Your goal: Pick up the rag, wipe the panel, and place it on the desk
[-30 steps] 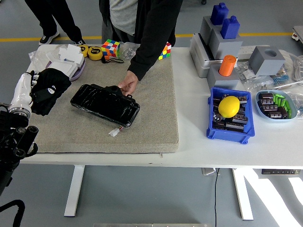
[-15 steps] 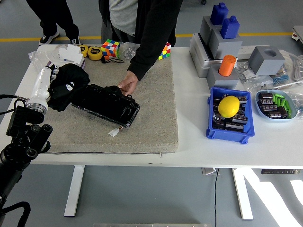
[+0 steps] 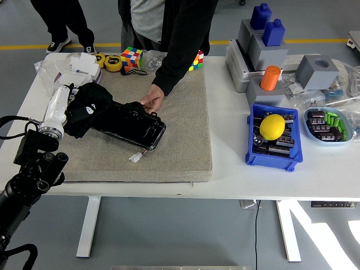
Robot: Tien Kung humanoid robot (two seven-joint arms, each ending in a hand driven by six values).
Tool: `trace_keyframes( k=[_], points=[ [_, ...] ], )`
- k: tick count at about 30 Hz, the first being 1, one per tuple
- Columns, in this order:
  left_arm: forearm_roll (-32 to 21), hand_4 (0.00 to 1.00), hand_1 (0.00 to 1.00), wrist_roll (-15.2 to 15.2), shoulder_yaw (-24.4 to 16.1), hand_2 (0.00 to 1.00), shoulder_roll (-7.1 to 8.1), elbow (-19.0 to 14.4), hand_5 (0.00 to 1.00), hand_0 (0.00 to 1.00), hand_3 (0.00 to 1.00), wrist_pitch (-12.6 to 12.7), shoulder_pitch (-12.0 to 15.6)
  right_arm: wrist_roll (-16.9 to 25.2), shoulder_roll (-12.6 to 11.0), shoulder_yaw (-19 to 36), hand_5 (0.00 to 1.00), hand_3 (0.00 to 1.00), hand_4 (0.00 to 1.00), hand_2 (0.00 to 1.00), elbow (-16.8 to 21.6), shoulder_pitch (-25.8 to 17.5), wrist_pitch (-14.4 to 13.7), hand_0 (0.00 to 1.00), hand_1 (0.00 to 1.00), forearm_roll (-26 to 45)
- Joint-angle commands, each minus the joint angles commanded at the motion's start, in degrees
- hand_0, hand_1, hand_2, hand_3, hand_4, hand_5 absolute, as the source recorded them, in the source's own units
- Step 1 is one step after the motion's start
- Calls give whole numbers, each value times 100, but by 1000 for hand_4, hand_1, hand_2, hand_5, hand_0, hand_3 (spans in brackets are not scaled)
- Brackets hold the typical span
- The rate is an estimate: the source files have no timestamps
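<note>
Wiping under way, by the look of it, on the broad grey mat [image 3: 180, 140] that covers the left half of the white table [image 3: 236, 169]: black rag [image 3: 87, 107] pressed onto the left end of the glossy black panel [image 3: 132, 125], which lies slantwise on the mat. Steadied at its far edge by a person's hand [image 3: 152, 101], reaching down from the table's far side in a black sleeve. Next move, judging from this, a stroke rightward along the panel toward its uncovered right end, with pressure kept even so the rag stays bunched under the palm and does not snag the small white connector [image 3: 135, 157] lying just beside the panel's near edge; setting the rag down on the desk not yet due. Left hand [image 3: 76, 104] closed on the rag, fingers buried in the cloth, white forearm running back toward the lower left. Right hand nowhere in sight.
</note>
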Motion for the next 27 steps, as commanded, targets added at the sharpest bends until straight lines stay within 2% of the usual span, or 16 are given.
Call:
trace_keyframes(
  k=[17, 27],
  points=[
    [-312, 540, 182, 78, 904, 214, -16, -590, 2, 243, 516, 10, 189, 2, -3, -29, 385, 523, 890, 499, 16, -18, 6, 557, 569, 11],
    [-516, 542, 180, 115, 1529, 215, 8, -1053, 2, 240, 518, 30, 295, 6, 9, 2, 386, 523, 891, 499, 23, -13, 11, 558, 569, 2]
  ],
)
